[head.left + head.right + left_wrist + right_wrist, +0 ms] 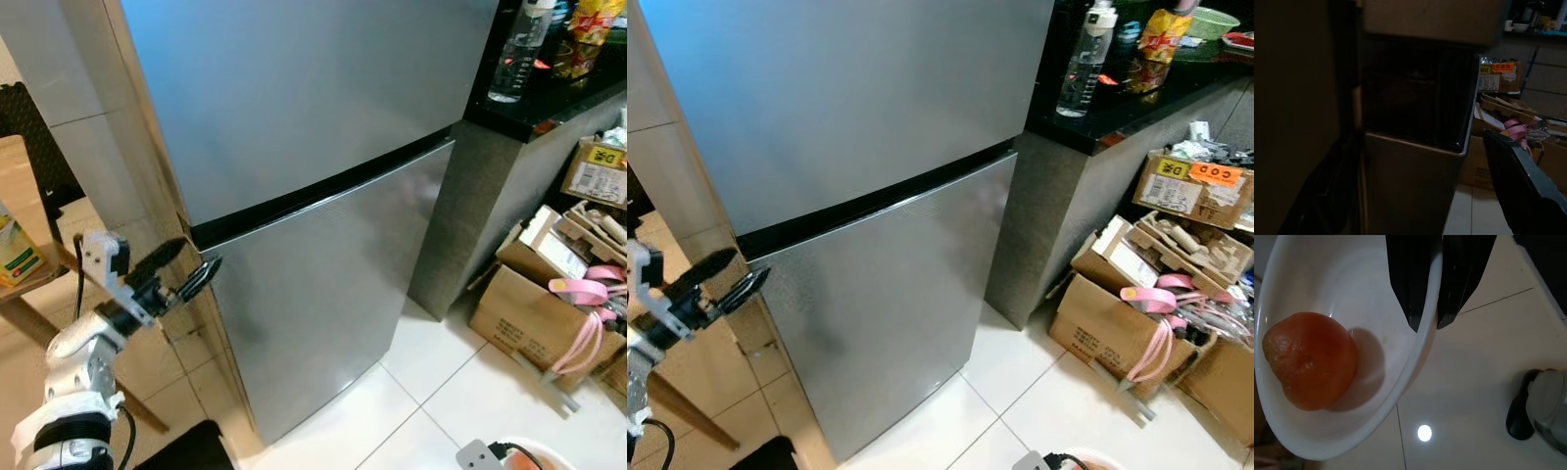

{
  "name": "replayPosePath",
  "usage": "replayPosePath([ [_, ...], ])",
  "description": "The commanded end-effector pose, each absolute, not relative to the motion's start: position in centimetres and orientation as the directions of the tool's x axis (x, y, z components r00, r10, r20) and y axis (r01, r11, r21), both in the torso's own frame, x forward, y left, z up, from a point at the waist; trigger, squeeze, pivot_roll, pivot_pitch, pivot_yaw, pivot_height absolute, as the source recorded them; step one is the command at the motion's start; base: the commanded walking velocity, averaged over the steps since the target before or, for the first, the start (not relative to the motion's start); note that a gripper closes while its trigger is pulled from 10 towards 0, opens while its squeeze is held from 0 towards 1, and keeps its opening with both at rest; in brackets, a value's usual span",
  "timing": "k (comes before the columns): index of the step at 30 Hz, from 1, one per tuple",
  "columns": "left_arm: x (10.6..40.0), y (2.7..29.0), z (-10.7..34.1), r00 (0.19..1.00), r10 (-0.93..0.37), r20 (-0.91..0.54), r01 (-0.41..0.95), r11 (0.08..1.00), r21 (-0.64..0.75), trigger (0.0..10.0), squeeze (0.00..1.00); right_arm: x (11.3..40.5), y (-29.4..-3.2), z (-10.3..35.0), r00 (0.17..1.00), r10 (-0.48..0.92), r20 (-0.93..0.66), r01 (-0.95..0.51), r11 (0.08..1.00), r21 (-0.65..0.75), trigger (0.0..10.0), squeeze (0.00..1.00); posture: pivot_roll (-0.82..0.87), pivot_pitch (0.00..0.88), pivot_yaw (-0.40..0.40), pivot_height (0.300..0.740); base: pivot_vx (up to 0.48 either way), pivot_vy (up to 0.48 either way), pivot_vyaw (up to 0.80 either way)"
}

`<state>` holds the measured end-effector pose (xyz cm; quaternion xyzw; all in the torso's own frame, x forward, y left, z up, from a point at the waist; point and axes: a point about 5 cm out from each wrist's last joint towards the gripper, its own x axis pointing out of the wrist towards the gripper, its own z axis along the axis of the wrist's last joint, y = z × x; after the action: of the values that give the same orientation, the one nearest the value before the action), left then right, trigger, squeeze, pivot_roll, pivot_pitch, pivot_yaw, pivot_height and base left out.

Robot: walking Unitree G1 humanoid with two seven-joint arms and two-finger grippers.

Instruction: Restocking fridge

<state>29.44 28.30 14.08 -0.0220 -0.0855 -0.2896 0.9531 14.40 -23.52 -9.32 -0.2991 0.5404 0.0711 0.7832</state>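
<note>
The silver two-door fridge stands straight ahead with both doors closed; a black seam separates upper from lower door. My left gripper is open at the fridge's left edge, level with that seam, its fingers pointing at the lower door. In the left wrist view the fridge's edge lies dark between the spread fingers. My right gripper is shut on the rim of a white bowl, which holds an orange fruit. The bowl's edge peeks in at the bottom of the left eye view.
A black counter right of the fridge carries a clear bottle and snack bags. Cardboard boxes with pink straps crowd the floor at the right. A wooden table with a carton stands at the left. White tiles lie before the fridge.
</note>
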Motion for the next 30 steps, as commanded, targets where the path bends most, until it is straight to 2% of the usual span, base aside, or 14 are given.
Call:
replayPosePath([
  [1, 29.8, 28.1, 14.0, 0.827, -0.541, 0.152, 0.546, 0.838, 0.011, 10.0, 0.00, 14.8, -23.6, -9.1, 0.422, -0.221, -0.879, -0.423, 0.810, -0.406, 10.0, 0.00, -0.09, 0.000, -0.016, 0.740, 0.000, 0.000, 0.00],
  [6, 30.0, 27.6, 13.8, 0.806, -0.574, 0.144, 0.580, 0.814, -0.005, 10.0, 0.00, 14.9, -23.6, -9.1, 0.423, -0.222, -0.879, -0.422, 0.810, -0.408, 10.0, 0.00, -0.09, 0.000, -0.016, 0.740, 0.000, 0.000, 0.00],
  [12, 29.8, 26.5, 13.4, 0.737, -0.665, 0.123, 0.671, 0.741, -0.019, 10.0, 0.00, 14.9, -23.6, -9.1, 0.424, -0.223, -0.878, -0.422, 0.809, -0.409, 10.0, 0.00, -0.09, 0.000, -0.016, 0.740, 0.000, 0.000, 0.00],
  [13, 29.5, 25.8, 13.4, 0.692, -0.711, 0.128, 0.719, 0.694, -0.032, 10.0, 0.00, 14.9, -23.6, -9.1, 0.424, -0.223, -0.878, -0.422, 0.809, -0.410, 10.0, 0.00, -0.09, 0.000, -0.016, 0.740, 0.000, 0.000, 0.00],
  [14, 29.5, 25.8, 13.4, 0.692, -0.711, 0.128, 0.719, 0.694, -0.032, 10.0, 0.00, 14.9, -23.6, -9.1, 0.424, -0.223, -0.878, -0.422, 0.809, -0.410, 10.0, 0.00, -0.09, 0.000, -0.016, 0.740, 0.000, 0.000, 0.00],
  [16, 28.8, 24.3, 13.4, 0.588, -0.798, 0.134, 0.808, 0.586, -0.053, 10.0, 0.00, 14.9, -23.7, -9.1, 0.424, -0.224, -0.877, -0.422, 0.808, -0.411, 10.0, 0.00, -0.09, 0.000, -0.015, 0.740, 0.000, 0.000, 0.00],
  [17, 28.8, 24.3, 13.4, 0.588, -0.798, 0.134, 0.808, 0.586, -0.053, 10.0, 0.00, 14.9, -23.7, -9.1, 0.424, -0.224, -0.877, -0.422, 0.808, -0.411, 10.0, 0.00, -0.09, 0.000, -0.015, 0.740, 0.000, 0.000, 0.00],
  [20, 28.0, 22.4, 13.5, 0.475, -0.868, 0.143, 0.880, 0.472, -0.060, 10.0, 0.00, 14.9, -23.7, -9.1, 0.424, -0.224, -0.877, -0.422, 0.808, -0.411, 10.0, 0.00, -0.09, 0.000, -0.015, 0.740, 0.000, 0.000, 0.00],
  [28, 27.6, 21.1, 13.6, 0.398, -0.907, 0.140, 0.917, 0.393, -0.063, 10.0, 0.00, 14.9, -23.6, -9.1, 0.424, -0.223, -0.878, -0.423, 0.808, -0.410, 10.0, 0.00, -0.09, 0.000, -0.015, 0.740, 0.000, 0.000, 0.00],
  [30, 27.1, 20.2, 13.8, 0.344, -0.927, 0.150, 0.939, 0.337, -0.070, 10.0, 0.00, 14.9, -23.6, -9.1, 0.423, -0.224, -0.878, -0.422, 0.809, -0.410, 10.0, 0.00, -0.09, 0.000, -0.015, 0.740, 0.000, 0.000, 0.00],
])
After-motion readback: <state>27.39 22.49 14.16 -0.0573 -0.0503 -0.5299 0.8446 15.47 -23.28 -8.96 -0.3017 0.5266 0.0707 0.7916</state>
